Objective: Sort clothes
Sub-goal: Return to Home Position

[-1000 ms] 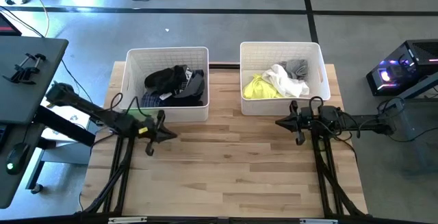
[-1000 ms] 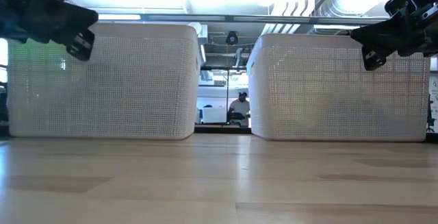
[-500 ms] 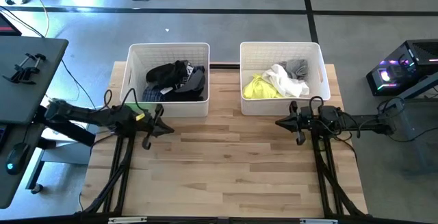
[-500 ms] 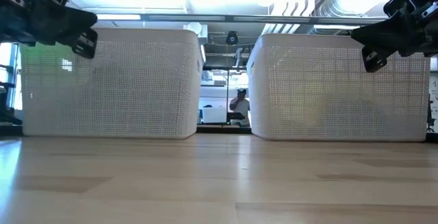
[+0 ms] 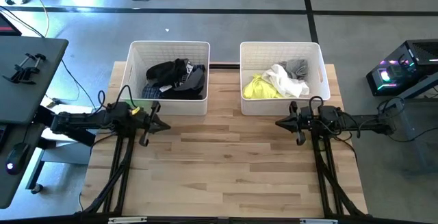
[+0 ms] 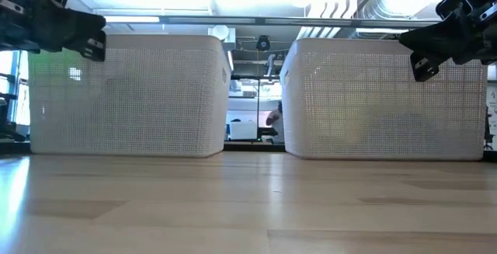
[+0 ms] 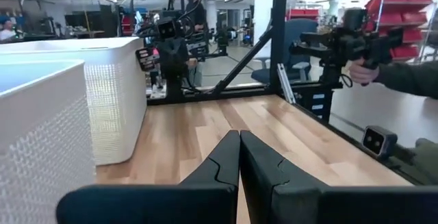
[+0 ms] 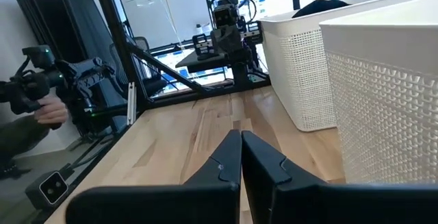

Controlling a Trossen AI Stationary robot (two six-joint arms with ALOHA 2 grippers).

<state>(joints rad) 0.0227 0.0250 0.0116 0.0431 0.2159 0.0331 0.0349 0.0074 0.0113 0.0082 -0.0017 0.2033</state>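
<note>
Dark clothes [image 5: 174, 79], black with some plaid, lie piled in the left white bin [image 5: 135, 80]. Neon yellow, white and grey clothes [image 5: 277, 81] lie in the right white bin [image 5: 316, 73]. My left gripper [image 5: 166, 125] is shut and empty, above the table just in front of the left bin's near left corner. It also shows in the low view [image 6: 95, 46] and the left wrist view [image 7: 239, 148]. My right gripper [image 5: 277, 122] is shut and empty, above the table in front of the right bin. It also shows in the low view [image 6: 418, 67] and the right wrist view [image 8: 241, 148].
Both bins stand side by side at the table's far edge, with a gap between them. The bare wooden table top [image 5: 226, 169] spreads in front of them. A person's hand [image 7: 359, 70] holds a device beyond the table's near side.
My left gripper has drawn back toward the table's left edge and a little toward the far edge, staying shut. The left bin has slid a little toward the far edge. My right arm has kept still.
</note>
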